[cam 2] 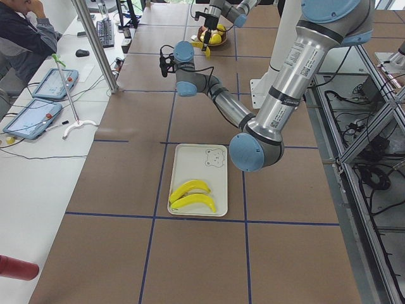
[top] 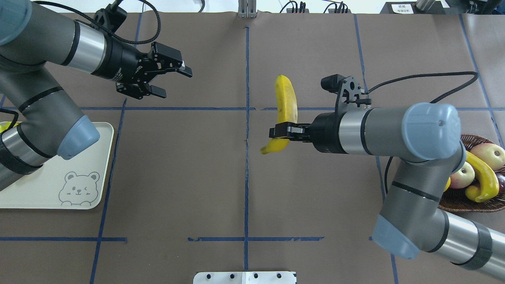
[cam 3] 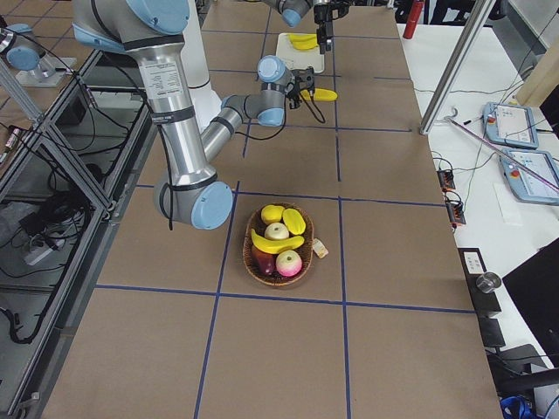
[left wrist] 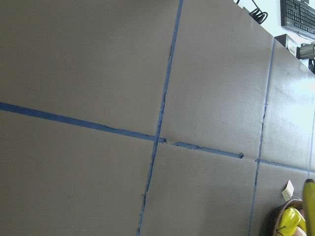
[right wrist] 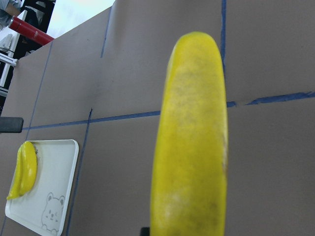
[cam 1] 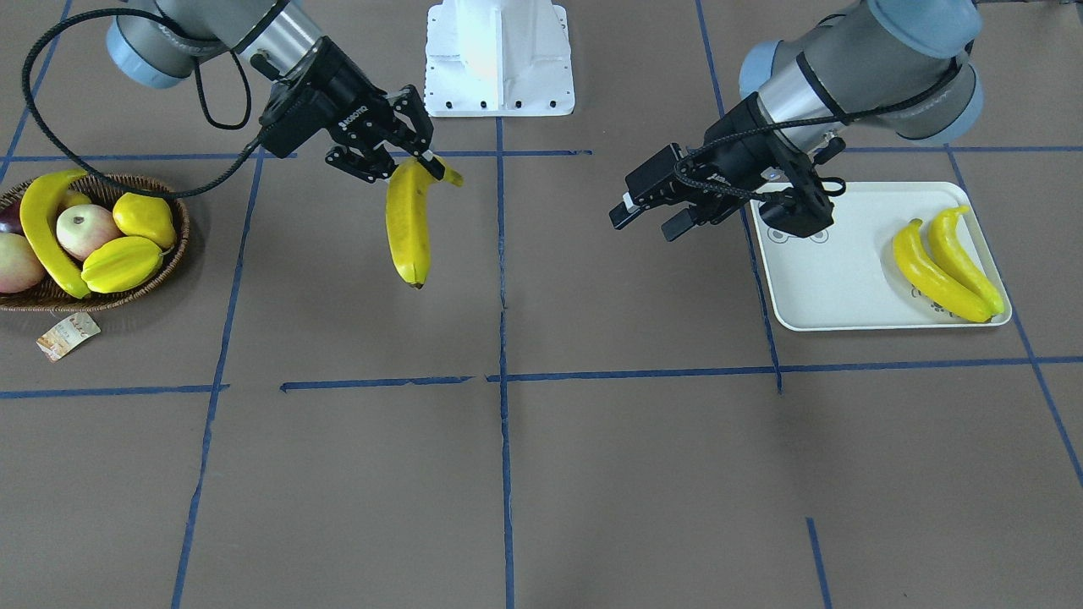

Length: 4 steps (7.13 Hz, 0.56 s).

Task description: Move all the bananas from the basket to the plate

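Observation:
My right gripper [cam 1: 420, 166] is shut on the stem end of a yellow banana [cam 1: 407, 224], which hangs above the table's middle [top: 286, 108] and fills the right wrist view [right wrist: 192, 137]. My left gripper [top: 176, 83] is open and empty, hovering beside the plate [cam 1: 812, 288], apart from the held banana. Two bananas [cam 1: 935, 275] [cam 1: 964, 254] lie side by side at the plate's far end. One more banana [cam 1: 46, 233] lies in the wicker basket [cam 1: 173, 258] among other fruit.
The basket also holds apples [cam 1: 85, 230], a starfruit [cam 1: 123, 264] and a plump yellow fruit [cam 1: 145, 218]; a paper tag [cam 1: 68, 335] lies on the table beside it. The white robot base [cam 1: 499, 59] stands at the table's back edge. A seated person [cam 2: 25, 31] is beside the table.

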Motion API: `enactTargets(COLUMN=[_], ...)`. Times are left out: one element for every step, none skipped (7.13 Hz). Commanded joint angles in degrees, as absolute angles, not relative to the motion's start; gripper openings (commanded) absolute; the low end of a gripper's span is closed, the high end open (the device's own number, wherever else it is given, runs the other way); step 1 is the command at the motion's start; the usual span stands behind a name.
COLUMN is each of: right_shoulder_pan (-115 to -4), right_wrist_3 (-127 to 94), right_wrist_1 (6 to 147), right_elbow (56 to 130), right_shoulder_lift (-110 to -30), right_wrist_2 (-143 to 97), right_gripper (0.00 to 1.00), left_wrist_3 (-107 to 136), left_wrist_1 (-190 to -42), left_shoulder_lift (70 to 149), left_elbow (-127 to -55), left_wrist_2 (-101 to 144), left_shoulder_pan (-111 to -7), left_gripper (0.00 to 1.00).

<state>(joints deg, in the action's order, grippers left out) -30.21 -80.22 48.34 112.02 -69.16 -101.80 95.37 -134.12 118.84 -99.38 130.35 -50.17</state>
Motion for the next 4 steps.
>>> enactTargets(right_shoulder_pan=[-25.5, -25.0, -24.4, -24.0], right_wrist_3=[-82.3, -82.5, -82.5, -82.5], right_wrist_1=[48.3, 48.3, 48.3, 48.3], right_elbow=[110.7, 110.7, 110.4, 109.9], right_shoulder_lift=[-65.0, -64.6, -63.8, -63.0], right_wrist_2=[-94.9, -94.5, -94.3, -93.4], right_gripper=[0.11, 0.11, 0.11, 0.11], left_wrist_3=[100.4, 101.2, 102.6, 103.1], left_wrist_1=[-133.8, -133.6, -133.5, -133.5], left_shoulder_lift=[121.9, 123.0, 125.0, 126.7], left_elbow=[-99.3, -99.2, -98.1, -96.8], left_wrist_2=[124.4, 121.8, 120.7, 119.9], left_shoulder_pan=[-46.3, -44.4, -43.3, -42.5], left_gripper=[1.0, 1.0, 1.0, 1.0])
